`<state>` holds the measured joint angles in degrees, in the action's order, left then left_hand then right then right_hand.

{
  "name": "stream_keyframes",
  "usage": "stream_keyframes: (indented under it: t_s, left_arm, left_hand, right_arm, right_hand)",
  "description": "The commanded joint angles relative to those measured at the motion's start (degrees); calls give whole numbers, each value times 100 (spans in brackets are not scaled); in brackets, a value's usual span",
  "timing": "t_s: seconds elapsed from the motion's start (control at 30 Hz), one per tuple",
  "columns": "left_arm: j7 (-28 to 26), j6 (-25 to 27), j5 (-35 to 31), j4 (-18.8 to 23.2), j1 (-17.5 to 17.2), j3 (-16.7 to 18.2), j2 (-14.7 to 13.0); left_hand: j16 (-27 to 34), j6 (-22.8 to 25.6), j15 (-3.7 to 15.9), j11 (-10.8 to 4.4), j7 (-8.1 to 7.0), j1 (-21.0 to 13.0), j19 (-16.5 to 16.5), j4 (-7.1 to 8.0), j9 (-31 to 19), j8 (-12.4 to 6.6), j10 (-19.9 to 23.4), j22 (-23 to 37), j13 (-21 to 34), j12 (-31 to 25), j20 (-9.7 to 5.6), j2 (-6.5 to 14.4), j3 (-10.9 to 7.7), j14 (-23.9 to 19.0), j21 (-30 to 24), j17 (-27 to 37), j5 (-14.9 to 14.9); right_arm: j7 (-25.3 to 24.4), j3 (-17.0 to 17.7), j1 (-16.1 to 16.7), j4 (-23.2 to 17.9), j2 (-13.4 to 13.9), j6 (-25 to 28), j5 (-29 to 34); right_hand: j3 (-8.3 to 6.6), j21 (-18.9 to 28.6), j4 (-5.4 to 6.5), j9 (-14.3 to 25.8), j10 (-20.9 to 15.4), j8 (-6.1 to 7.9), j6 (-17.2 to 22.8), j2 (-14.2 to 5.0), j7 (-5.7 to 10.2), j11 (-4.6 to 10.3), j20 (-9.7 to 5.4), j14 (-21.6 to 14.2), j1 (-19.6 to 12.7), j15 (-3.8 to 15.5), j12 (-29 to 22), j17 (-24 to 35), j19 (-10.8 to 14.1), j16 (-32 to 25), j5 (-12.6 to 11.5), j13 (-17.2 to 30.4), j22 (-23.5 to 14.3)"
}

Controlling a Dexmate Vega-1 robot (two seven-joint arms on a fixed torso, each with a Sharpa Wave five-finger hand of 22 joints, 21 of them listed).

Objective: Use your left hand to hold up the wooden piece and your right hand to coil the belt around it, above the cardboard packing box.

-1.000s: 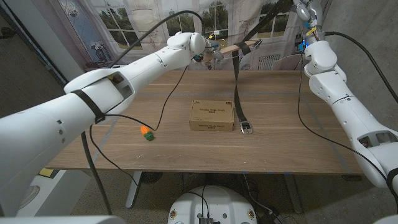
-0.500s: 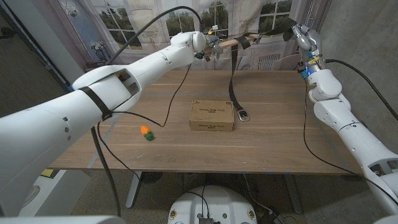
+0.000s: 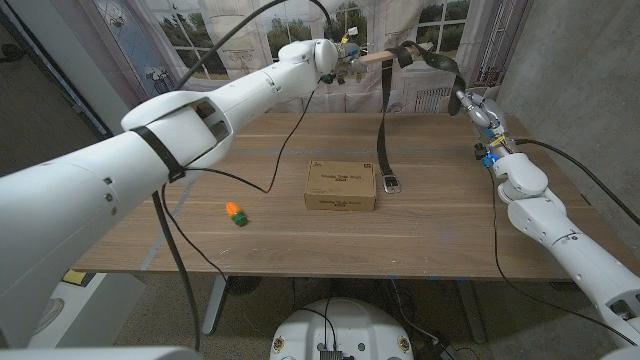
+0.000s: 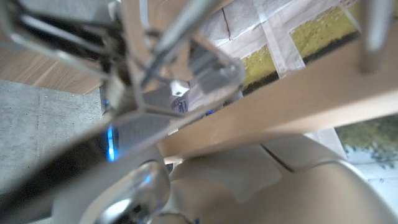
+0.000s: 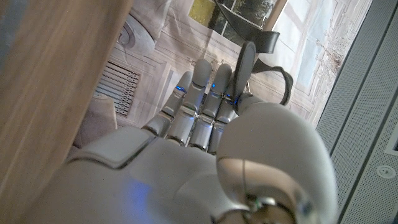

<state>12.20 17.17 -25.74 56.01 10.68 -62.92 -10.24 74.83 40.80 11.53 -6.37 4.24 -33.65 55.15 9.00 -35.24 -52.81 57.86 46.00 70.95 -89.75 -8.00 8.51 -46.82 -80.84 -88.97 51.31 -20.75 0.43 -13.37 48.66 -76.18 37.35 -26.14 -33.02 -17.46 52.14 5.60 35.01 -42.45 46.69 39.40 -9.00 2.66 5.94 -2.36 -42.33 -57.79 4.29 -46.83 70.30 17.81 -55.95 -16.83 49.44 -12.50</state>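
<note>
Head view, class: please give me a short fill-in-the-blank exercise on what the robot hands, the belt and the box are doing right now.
1. The left robot hand holds the wooden piece up in the ____.
2. The belt hangs from the wooden piece, its buckle lying beside the cardboard ____.
3. The right robot hand grips the belt's other ____.
4. A small orange and ____ object lies on the table.

Missing words: air; box; end; green
</note>
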Motion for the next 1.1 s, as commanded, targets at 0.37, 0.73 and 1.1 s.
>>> stream_keyframes:
  t_s: [0.37, 0.73, 1.1]
  left_arm:
    - [-1438, 6, -1642, 1407, -452, -313, -486]
    - [-2213, -295, -1498, 1523, -898, 166, -482]
    - [-1774, -1579, -803, 1571, -920, 527, -757]
  left_hand:
    - [46, -97, -9, -104, 149, 92, -14, 18, 42, -102, 71, -44, 10, -24, -226, 7, -36, 21, 61, -30, 45]
    - [91, -94, -5, -67, 157, 117, 2, 20, 52, -158, 109, -5, 10, -29, -222, 21, -53, 29, 42, -25, 61]
    - [118, -106, -12, -105, 155, 152, -17, 29, 82, -189, 84, 112, 12, -24, -215, 9, -63, 32, 9, -31, 67]
  right_arm:
    - [390, -418, 321, -46, 307, 399, 238]
    - [568, -1156, -248, -54, 562, 1189, 1182]
    - [573, -1653, -1165, 756, 233, 1447, 1816]
  right_hand:
    - [-39, 75, 28, -20, 104, 5, 6, -163, -28, 62, -269, 69, -172, 822, 16, 0, -78, -20, -48, -15, 22]
    - [-45, 99, 31, -41, 138, 4, 0, -167, -47, 33, -264, 92, -179, 819, 13, -2, -137, -23, -46, -2, 36]
    - [-50, 128, 31, -50, 149, 6, -13, -170, -53, 23, -257, 106, -188, 815, 16, 0, -163, -33, -46, -13, 47]
